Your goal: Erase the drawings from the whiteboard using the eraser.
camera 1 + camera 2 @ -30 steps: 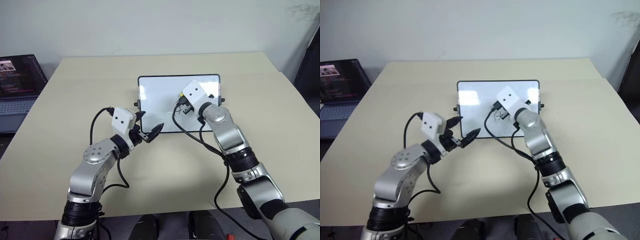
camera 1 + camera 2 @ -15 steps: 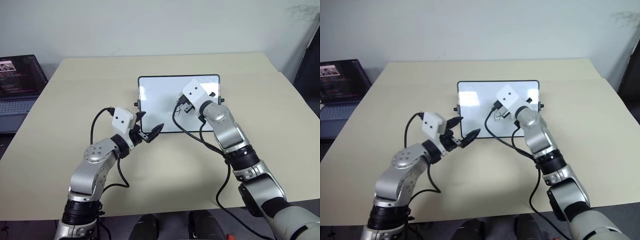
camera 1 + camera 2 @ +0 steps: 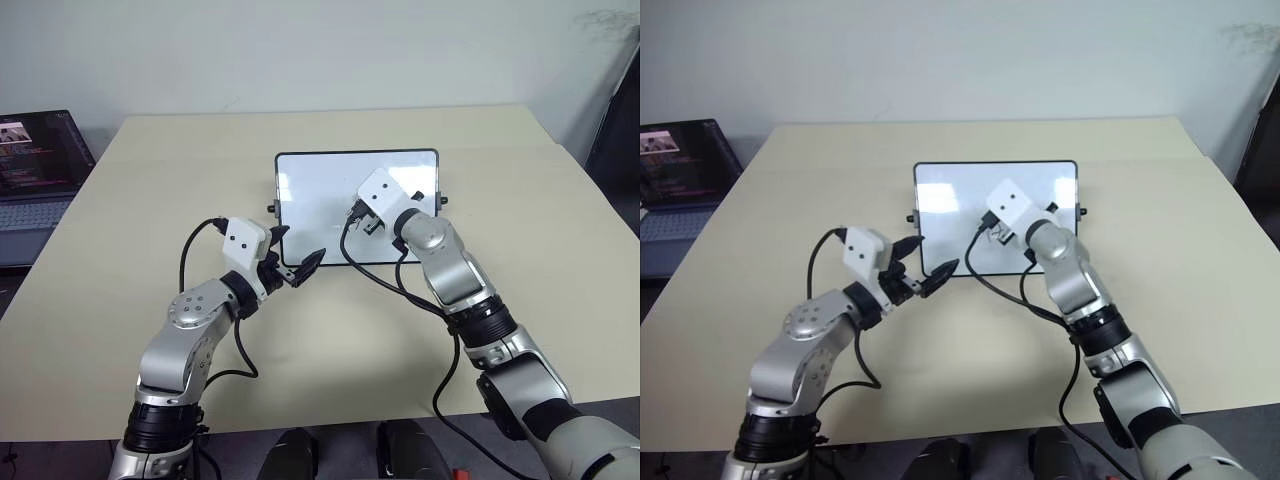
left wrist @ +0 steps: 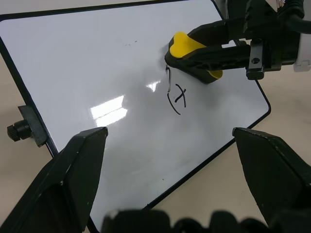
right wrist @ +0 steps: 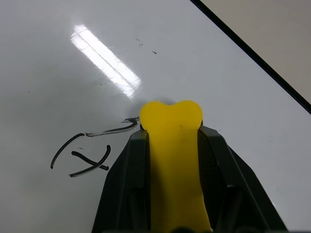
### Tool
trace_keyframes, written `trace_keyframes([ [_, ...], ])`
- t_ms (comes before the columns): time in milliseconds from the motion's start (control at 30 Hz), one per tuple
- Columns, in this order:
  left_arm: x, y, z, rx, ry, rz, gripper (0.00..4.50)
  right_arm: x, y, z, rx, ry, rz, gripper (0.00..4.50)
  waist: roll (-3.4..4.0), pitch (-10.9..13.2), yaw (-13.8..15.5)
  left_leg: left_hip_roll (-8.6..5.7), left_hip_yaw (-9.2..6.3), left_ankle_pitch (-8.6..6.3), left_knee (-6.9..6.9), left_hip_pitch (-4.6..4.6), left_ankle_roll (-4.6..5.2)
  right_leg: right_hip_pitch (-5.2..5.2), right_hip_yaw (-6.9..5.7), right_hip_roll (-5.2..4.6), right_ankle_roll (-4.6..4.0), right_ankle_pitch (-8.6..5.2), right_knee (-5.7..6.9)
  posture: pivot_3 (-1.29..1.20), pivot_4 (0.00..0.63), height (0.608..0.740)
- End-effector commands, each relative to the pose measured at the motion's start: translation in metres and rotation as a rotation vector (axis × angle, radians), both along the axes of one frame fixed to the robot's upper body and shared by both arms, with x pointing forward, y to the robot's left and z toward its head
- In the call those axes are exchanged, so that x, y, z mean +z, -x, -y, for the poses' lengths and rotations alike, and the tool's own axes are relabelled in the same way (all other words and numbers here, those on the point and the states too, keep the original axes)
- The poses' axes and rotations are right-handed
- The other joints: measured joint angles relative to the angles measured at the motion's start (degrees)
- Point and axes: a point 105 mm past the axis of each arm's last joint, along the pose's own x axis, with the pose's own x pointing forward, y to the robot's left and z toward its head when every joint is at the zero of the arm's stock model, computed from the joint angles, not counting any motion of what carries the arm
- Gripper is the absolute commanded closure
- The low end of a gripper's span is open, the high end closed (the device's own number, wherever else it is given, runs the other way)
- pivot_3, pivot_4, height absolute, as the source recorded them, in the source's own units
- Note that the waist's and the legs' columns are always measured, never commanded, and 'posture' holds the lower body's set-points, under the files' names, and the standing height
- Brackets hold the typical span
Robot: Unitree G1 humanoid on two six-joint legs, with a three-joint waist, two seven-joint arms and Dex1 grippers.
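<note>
Your right pincer (image 5: pixel 171 145) is clamped on the eraser (image 5: pixel 172 141), whose tip rests on the whiteboard (image 4: pixel 97 63) right at the end of the drawings (image 5: pixel 90 148). The remaining strokes lie just beside that tip, so wipe sideways across them; your left pincer (image 3: pixel 295 255) stands spread wide and empty at the whiteboard's near edge, farther from the strokes

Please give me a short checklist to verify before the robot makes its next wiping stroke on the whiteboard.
1. Eraser held in the right end effector: ok, pinched between both fingers.
2. Eraser on the whiteboard: cannot tell; its tip is at the surface, but contact pressure is not visible.
3. Drawings remaining: not ok, a curved stroke and a cross mark are still there, right beside the eraser tip.
4. Left end effector away from the marks: ok, open, at the board's near left corner.
5. Board propped up on the table: ok.
</note>
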Motion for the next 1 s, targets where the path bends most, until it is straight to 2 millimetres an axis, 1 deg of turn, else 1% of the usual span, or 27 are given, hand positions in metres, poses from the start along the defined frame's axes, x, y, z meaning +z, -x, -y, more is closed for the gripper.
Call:
trace_keyframes([
  [33, 0.016, 0.005, 0.002, -0.009, 0.013, 0.063, 0.00, -0.005, 0.004, -0.004, 0.010, 0.015, -0.013, 3.52, 0.00, 0.0, 0.0, 0.00, 0.00, 0.00, 0.00, 0.00, 0.00, 0.00, 0.00, 0.00, 0.00, 0.00, 0.00, 0.00, 0.150, 0.740],
  [200, 0.016, 0.006, 0.003, -0.011, 0.013, 0.061, 0.00, -0.011, 0.008, -0.007, 0.023, 0.024, -0.029, 3.52, 0.00, 0.0, 0.0, 0.00, 0.00, 0.00, 0.00, 0.00, 0.00, 0.00, 0.00, 0.00, 0.00, 0.00, 0.00, 0.00, 0.150, 0.740],
  [400, 0.017, 0.006, 0.002, -0.010, 0.011, 0.060, 0.00, -0.012, 0.010, -0.009, 0.027, 0.024, -0.033, 3.52, 0.00, 0.0, 0.0, 0.00, -0.01, 0.00, 0.00, 0.00, -0.01, 0.00, -0.01, 0.00, 0.00, 0.00, 0.00, 0.00, 0.150, 0.740],
  [533, 0.018, 0.006, 0.004, -0.012, 0.012, 0.060, 0.00, -0.016, 0.010, -0.008, 0.020, 0.020, -0.044, 3.52, 0.00, 0.0, 0.0, 0.00, -0.01, 0.00, 0.00, 0.00, -0.01, 0.00, -0.01, 0.00, 0.00, 0.00, 0.00, 0.00, 0.150, 0.740],
  [1000, 0.017, 0.006, 0.005, -0.013, 0.017, 0.055, 0.00, -0.017, 0.013, -0.011, 0.030, 0.022, -0.048, 3.52, 0.00, 0.0, 0.0, 0.00, -0.02, 0.01, 0.00, 0.00, -0.01, 0.01, -0.01, 0.00, 0.00, 0.00, 0.00, 0.00, 0.150, 0.740],
])
